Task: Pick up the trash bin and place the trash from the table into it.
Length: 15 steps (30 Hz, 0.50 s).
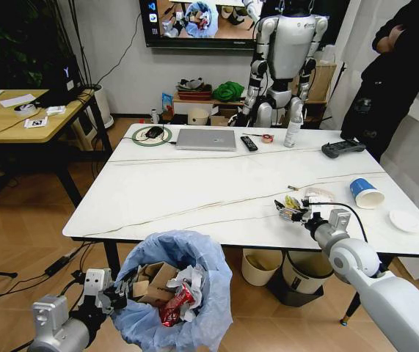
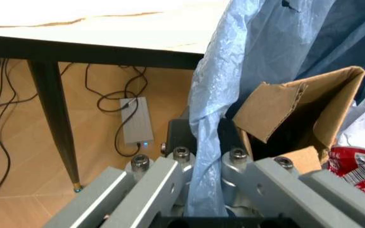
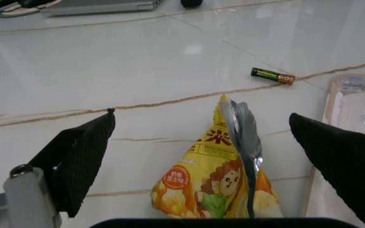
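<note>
The trash bin [image 1: 176,293], lined with a crinkly light-blue bag, hangs below the table's [image 1: 194,191] near edge with torn cardboard [image 2: 303,109], white paper and a crushed red snack bag [image 2: 360,171] inside. My left gripper [image 1: 114,293] is shut on its rim, and the bag [image 2: 211,118] runs between the fingers [image 2: 163,185]. My right gripper [image 1: 295,213] is open low over the table's right front, its black pads on either side of a yellow and silver wrapper [image 3: 201,190]. A clear packet [image 3: 357,109] lies beside it. A blue-white paper cup [image 1: 367,193] lies on its side farther right.
A small battery [image 3: 273,76] lies beyond the wrapper. A laptop [image 1: 206,138], remote [image 1: 249,143], bottle [image 1: 292,130] and black controller [image 1: 343,148] line the far edge. A cream bucket [image 1: 260,265] stands under the table. A wooden desk [image 1: 11,117] is at the left.
</note>
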{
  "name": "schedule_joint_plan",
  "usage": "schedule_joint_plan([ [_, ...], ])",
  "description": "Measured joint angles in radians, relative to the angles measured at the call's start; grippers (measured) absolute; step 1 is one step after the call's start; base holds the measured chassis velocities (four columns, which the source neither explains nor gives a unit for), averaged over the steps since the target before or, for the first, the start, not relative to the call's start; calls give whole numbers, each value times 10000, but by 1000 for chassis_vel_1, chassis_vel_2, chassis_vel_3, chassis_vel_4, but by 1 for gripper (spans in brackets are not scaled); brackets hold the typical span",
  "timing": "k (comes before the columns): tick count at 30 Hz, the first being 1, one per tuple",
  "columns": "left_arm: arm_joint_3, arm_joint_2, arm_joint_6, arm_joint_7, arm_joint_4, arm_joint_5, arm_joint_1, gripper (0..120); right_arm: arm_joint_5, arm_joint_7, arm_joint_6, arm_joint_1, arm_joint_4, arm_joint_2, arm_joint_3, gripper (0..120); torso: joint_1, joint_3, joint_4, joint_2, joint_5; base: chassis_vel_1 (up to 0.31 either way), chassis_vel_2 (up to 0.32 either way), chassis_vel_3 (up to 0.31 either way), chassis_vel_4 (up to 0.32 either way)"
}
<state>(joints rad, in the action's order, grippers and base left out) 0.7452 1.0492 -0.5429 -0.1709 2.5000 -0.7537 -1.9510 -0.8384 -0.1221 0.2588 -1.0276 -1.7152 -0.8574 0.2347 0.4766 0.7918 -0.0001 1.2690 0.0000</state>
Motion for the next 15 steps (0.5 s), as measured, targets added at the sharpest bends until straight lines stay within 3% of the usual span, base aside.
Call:
schedule_joint_plan([
  [3,0,5,0,0,0,0,0,0,-11,30,-4,0,25,-7,0,96,0,0,0,0,-1,0,0,0,0],
  [15,11,21,1,0,0,-9,-20,0,-259,219,-14,139,347,-37,-131,51,0,0,0,0,-1,0,0,0,0],
])
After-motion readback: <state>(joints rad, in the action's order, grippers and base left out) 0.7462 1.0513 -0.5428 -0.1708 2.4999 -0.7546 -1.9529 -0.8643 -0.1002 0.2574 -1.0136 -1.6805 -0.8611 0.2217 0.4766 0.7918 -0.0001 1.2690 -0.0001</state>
